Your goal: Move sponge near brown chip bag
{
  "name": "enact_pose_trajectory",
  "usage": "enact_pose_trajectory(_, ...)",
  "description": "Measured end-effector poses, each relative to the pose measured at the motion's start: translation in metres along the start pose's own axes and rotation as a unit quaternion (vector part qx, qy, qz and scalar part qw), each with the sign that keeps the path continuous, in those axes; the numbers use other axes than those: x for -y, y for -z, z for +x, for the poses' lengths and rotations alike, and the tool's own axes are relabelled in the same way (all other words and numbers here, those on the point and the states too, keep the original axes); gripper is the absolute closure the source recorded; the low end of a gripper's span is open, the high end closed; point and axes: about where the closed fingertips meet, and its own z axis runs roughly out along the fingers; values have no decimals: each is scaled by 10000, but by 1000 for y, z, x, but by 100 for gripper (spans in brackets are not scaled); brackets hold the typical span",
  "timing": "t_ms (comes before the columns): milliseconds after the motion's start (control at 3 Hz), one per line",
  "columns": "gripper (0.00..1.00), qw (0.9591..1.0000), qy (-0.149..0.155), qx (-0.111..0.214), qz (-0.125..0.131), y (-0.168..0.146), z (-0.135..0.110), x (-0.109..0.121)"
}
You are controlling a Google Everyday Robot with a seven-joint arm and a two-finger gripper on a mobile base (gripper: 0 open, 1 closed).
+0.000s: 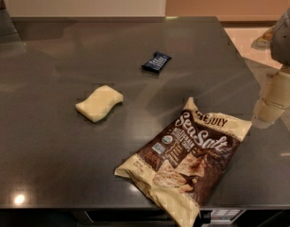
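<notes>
The sponge [99, 103], a pale yellow pad with wavy edges, lies flat on the dark grey table [50, 164], left of centre. The brown chip bag [189, 160], with cream ends and white "Sea Salt" lettering, lies crinkled at the front right, and its lower end hangs over the table's front edge. My gripper [272, 105] is at the right edge of the view, beyond the table's right side. It is above and to the right of the bag, far from the sponge, and touches neither.
A small dark blue snack bar wrapper [157, 61] lies behind the sponge, towards the table's middle back. The table's right edge runs diagonally next to my arm [286, 34]. A pale wall stands behind the table.
</notes>
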Motion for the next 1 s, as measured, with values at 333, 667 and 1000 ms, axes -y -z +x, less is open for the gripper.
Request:
enact_pose_trajectory(333, 0, 10000, 0, 1, 1, 0, 0, 0)
enact_pose_trajectory(667, 0, 9999, -6, 124, -72, -3, -11, 14)
enact_pose_trajectory(1000, 0, 9992, 86, 337, -193, -13, -39, 34)
